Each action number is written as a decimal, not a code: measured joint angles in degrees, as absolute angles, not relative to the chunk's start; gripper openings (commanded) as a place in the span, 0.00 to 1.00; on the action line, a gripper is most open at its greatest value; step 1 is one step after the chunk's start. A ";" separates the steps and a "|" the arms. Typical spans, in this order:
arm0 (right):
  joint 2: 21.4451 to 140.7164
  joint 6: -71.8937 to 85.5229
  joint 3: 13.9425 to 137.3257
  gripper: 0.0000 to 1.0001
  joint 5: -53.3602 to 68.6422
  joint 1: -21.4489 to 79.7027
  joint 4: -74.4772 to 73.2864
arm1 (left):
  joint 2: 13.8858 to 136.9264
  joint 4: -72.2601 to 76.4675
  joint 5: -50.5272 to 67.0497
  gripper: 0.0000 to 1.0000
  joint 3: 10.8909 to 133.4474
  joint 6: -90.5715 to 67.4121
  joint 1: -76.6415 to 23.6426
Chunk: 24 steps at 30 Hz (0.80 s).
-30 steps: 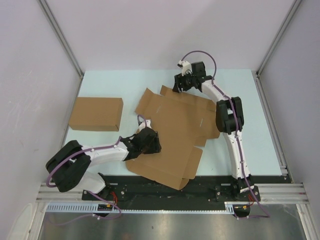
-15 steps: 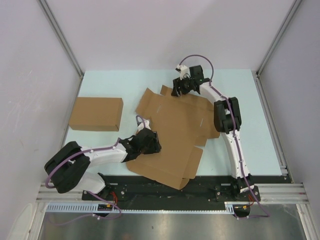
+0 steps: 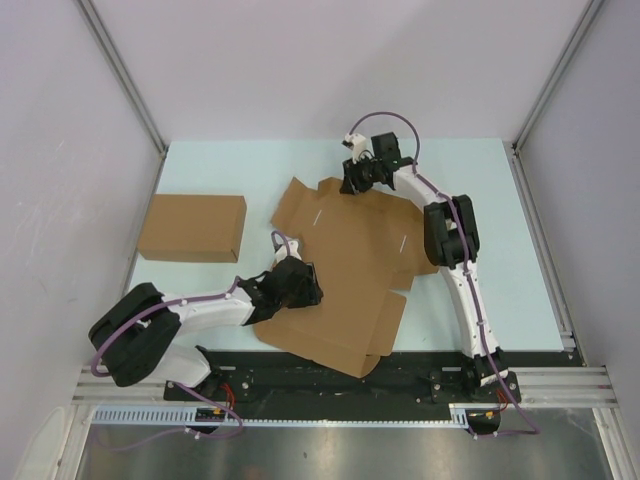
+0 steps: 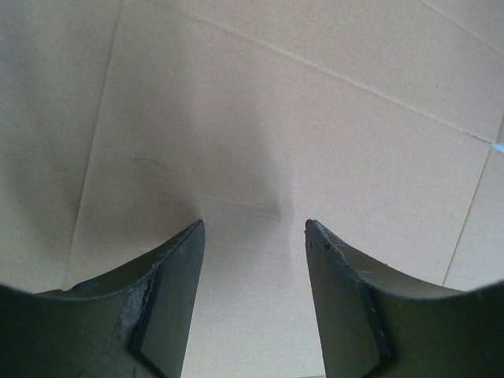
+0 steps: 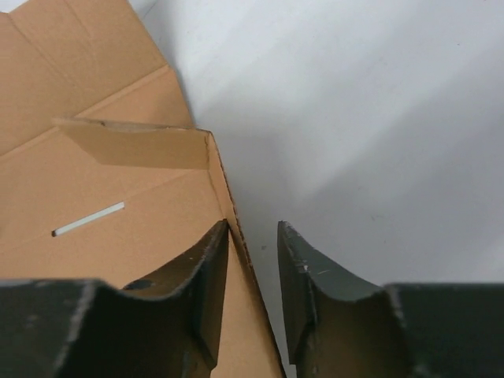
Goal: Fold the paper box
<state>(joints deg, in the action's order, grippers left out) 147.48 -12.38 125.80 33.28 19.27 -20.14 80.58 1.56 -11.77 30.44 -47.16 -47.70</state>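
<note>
The paper box [image 3: 350,255] is a wide flat brown die-cut sheet in the middle of the table. My left gripper [image 3: 300,285] is open and points down at the sheet's near-left part. In the left wrist view the gripper [image 4: 253,228] stands just over bare cardboard [image 4: 276,118], with nothing between the fingers. My right gripper [image 3: 350,182] is at the sheet's far edge. In the right wrist view the gripper [image 5: 252,224] is narrowly open and straddles the rim of a raised flap [image 5: 118,205]. The left finger is against the flap and the right finger is over the table.
A plain closed brown cardboard box [image 3: 192,227] lies at the left of the pale blue table [image 3: 500,200]. Grey walls with metal rails stand on three sides. The black arm-base rail [image 3: 400,370] runs along the near edge, and the sheet's near corner overlaps it.
My right gripper has moved left and slightly nearer along the sheet's far edge, and the far flap there has lifted. The left gripper has barely moved.
</note>
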 measured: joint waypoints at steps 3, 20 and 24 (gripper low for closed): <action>145.86 -12.49 124.18 0.22 32.62 19.73 -20.95 | 80.60 1.74 -11.77 0.61 30.41 -47.13 -47.70; 125.69 -16.62 104.62 0.01 2.59 29.58 -17.39 | 68.88 -13.82 -15.20 0.65 34.37 -44.97 -51.62; 118.37 -19.09 98.76 0.02 -6.50 32.14 -14.00 | 60.97 -17.15 -17.30 0.67 39.48 -43.13 -51.64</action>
<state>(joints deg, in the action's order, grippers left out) 118.37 -19.09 98.76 -6.50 32.14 -14.00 60.97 -17.15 -17.30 39.48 -43.13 -51.64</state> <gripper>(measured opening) 0.031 0.653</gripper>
